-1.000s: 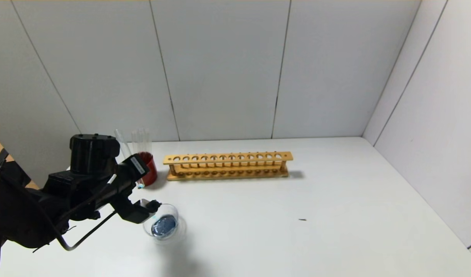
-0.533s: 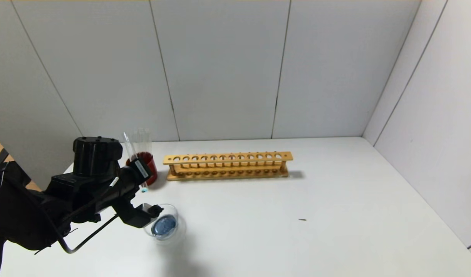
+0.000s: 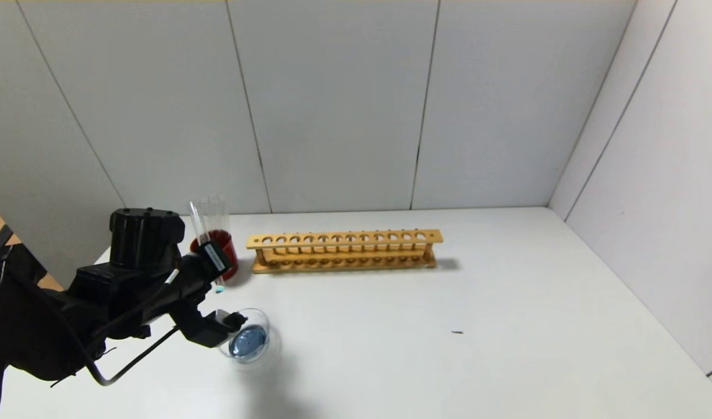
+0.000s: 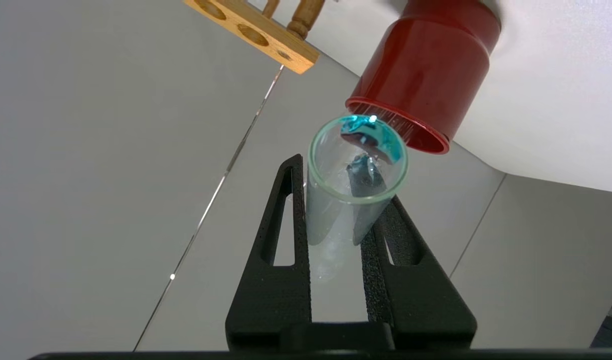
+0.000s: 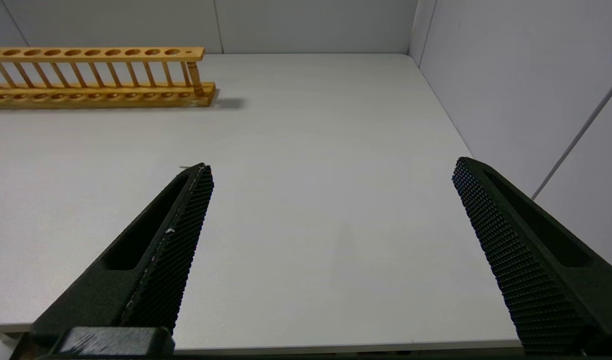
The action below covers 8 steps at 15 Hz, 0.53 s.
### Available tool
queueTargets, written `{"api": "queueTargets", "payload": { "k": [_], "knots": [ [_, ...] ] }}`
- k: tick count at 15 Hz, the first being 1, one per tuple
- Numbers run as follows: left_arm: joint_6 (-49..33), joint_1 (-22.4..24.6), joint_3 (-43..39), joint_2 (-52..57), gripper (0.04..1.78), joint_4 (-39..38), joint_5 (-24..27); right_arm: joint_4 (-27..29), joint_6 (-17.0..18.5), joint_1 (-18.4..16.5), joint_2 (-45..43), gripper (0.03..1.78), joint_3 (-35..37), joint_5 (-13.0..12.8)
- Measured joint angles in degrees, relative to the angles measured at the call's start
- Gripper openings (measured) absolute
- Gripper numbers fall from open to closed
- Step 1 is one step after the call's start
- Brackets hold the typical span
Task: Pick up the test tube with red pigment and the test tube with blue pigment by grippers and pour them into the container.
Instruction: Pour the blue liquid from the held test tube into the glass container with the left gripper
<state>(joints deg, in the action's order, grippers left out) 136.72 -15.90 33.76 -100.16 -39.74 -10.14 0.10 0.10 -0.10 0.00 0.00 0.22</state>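
Observation:
My left gripper (image 3: 209, 259) is shut on the test tube with blue pigment (image 3: 201, 230) and holds it almost upright just in front of the red cup, up and back from the container (image 3: 266, 331). A little teal liquid sits at the tube's lower tip. In the left wrist view the black fingers (image 4: 285, 235) clamp the tube (image 4: 336, 210), and I look into its mouth at teal residue. The container is a clear glass dish with blue liquid in it. The test tube with red pigment is not in view. My right gripper (image 5: 331, 167) is open and empty over bare table at the right.
A dark red cup (image 3: 227, 256) with a few clear tubes stands at the back left, close behind the held tube; it also shows in the left wrist view (image 4: 426, 75). A long wooden tube rack (image 3: 344, 250) stands empty mid-table. White walls close in the back and right.
My left gripper has moved the tube slightly sideways and down. The dish and its blue liquid have not moved.

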Motion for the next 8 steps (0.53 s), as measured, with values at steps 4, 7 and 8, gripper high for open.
{"api": "queueTargets", "payload": {
  "k": [4, 7, 8],
  "knots": [
    [-0.28, 0.00, -0.30, 0.77, 0.33, -0.13, 0.67, 0.00, 0.00, 0.00, 0.00, 1.75, 0.00, 0.02],
    [-7.53, 0.02, -1.04, 2.78, 0.33, -0.17, 0.67, -0.02, -0.02, 0.00, 0.00, 1.75, 0.00, 0.00],
    [-12.85, 0.05, -2.04, 4.16, 0.33, -0.16, 0.34, -0.02, 0.00, 0.00, 0.00, 1.75, 0.00, 0.00]
  ]
}}
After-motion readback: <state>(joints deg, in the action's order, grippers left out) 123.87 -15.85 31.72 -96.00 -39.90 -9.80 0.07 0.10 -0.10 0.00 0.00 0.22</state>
